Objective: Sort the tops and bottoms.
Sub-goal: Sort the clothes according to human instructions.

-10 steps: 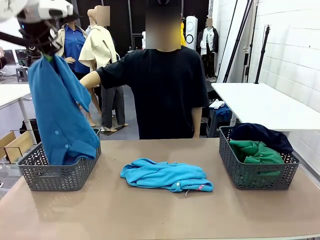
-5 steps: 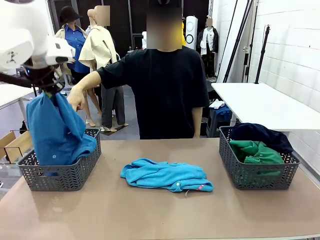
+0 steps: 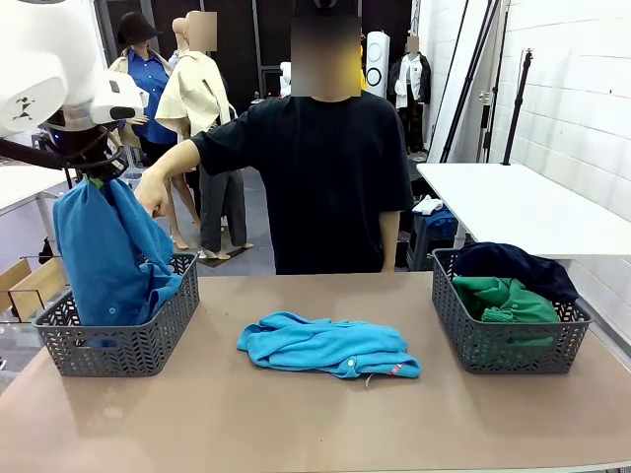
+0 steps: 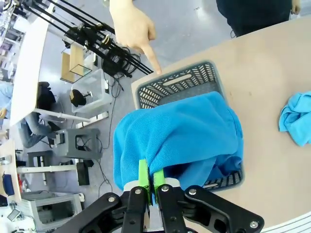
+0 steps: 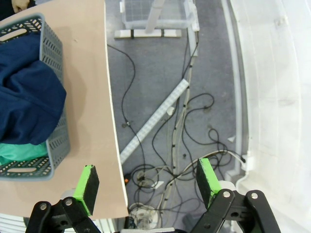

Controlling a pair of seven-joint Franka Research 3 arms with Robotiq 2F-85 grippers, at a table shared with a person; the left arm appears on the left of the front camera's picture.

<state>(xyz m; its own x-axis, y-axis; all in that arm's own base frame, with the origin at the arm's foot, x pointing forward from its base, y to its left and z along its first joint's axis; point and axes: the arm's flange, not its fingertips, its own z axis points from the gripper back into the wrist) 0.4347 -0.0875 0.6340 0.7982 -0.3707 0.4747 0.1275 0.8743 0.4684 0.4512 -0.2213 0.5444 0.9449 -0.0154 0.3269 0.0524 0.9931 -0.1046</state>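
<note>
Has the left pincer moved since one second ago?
Yes. The left pincer, shut on the medium blue bottoms, has come down toward the left basket.

There go the medium blue bottoms (image 3: 106, 258), hanging bunched from the closed left jaws, lower folds piled inside the left basket (image 3: 123, 350). The turquoise bottoms (image 3: 330, 347) lie crumpled mid-surface, pink tag at the near right edge. In the right basket (image 3: 493, 353), the navy shirt (image 3: 513, 264) sits heaped behind the green top (image 3: 505, 299).
</note>
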